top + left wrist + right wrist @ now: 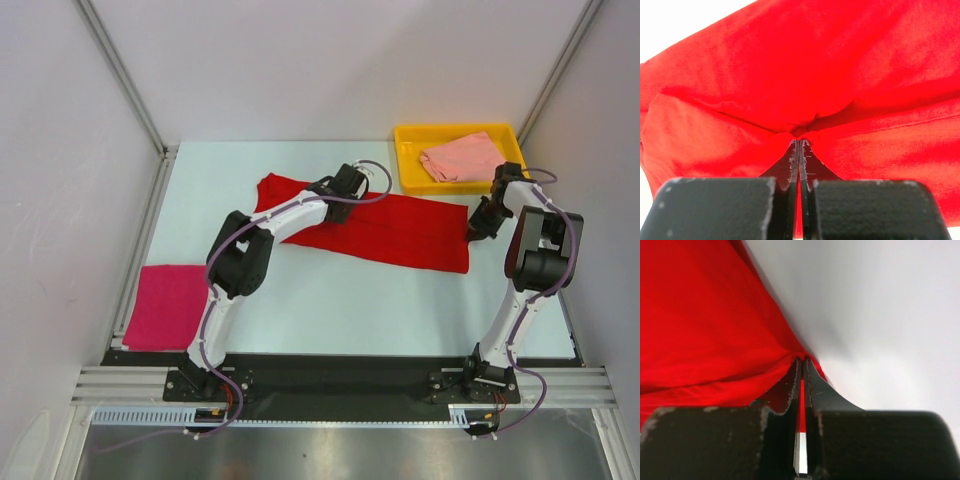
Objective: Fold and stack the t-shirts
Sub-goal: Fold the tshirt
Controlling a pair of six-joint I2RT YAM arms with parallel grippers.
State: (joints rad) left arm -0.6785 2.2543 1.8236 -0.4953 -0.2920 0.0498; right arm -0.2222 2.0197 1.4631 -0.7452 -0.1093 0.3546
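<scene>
Centre of the top view: red t-shirt (400,225) lies as a long band on the table (340,300), running from upper middle down toward the right. Left gripper (799,141) is pinched tight on a fold of the red cloth in the shirt's left part, with fabric bunched at the tips. Right gripper (802,360) is closed on the shirt's right edge, a sliver of red showing between the jaws. Magenta t-shirt (165,305) lies folded flat at lower left, well apart. Salmon t-shirt (462,158) lies loosely folded inside the yellow tray (408,140), upper right.
</scene>
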